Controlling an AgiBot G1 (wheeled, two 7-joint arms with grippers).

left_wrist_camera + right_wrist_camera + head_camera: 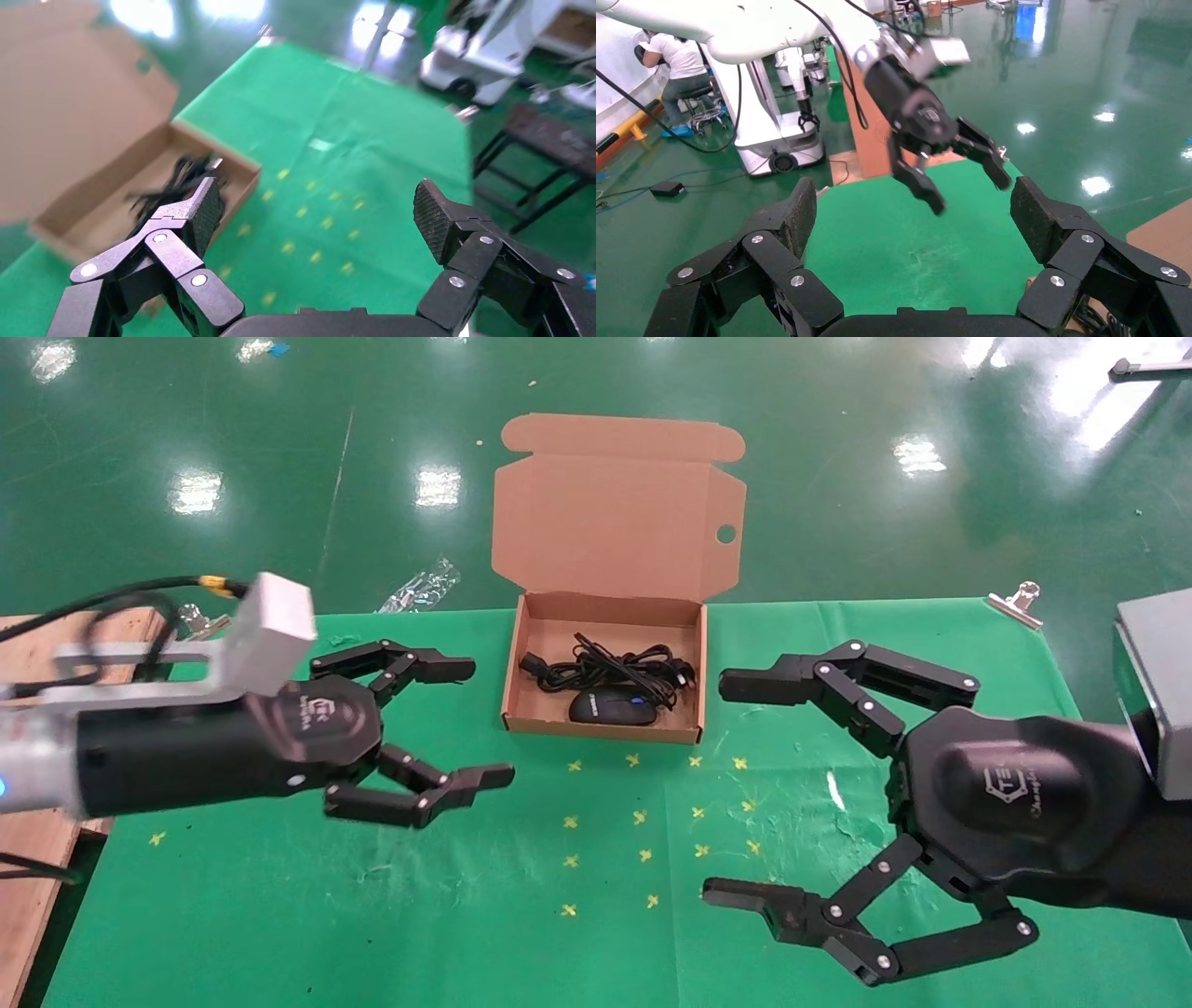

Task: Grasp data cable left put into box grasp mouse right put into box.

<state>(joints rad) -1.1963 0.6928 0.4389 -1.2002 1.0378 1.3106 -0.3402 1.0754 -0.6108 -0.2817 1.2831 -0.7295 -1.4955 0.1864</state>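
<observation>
Nearest the robot, the right gripper [712, 789] hangs over the green table [279, 915], on the near right of the box [603, 724], its fingers spread wide with nothing between them; the right wrist view shows the same wide gap between its ribbed pads [1035, 217]. The left gripper [484, 721] hovers on the near left of the box, a little closer to it, also wide open and empty (its pads [204, 210] stand well apart in the left wrist view). Small yellow crosses [643, 817] dot the cloth just in front of the box. Inside the box, the mouse [612, 708] lies against the front wall, and the data cable [610, 668] sits bundled just behind it, touching it, in the middle of the tray. The box's lid [615, 519] stands upright at the back, with a round hole near its right edge. A metal clip [1015, 603] grips the table's far edge, well right of the box.
</observation>
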